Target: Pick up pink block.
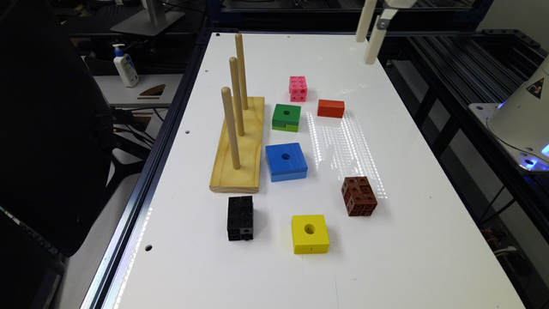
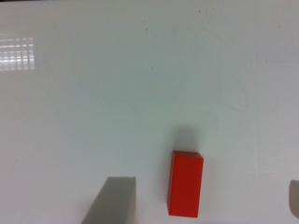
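The pink block (image 1: 297, 89), a small cube of linked mini-cubes with round holes, rests on the white table (image 1: 429, 240) toward the far end. My gripper (image 1: 367, 48) hangs high above the table's far edge, toward the exterior view's right of the pink block and well apart from it. In the wrist view the gripper (image 2: 205, 183) is open, its grey fingers (image 2: 112, 200) wide apart with nothing held. Between them, far below, lies a red-orange rectangular block (image 2: 185, 183).
The red-orange block (image 1: 330, 108) lies just right of the pink block, and a green holed block (image 1: 286, 117) sits in front of it. A blue block (image 1: 286, 162), yellow block (image 1: 309, 234), brown cube (image 1: 359, 196), black block (image 1: 240, 217) and a wooden three-peg stand (image 1: 238, 146) stand nearer.
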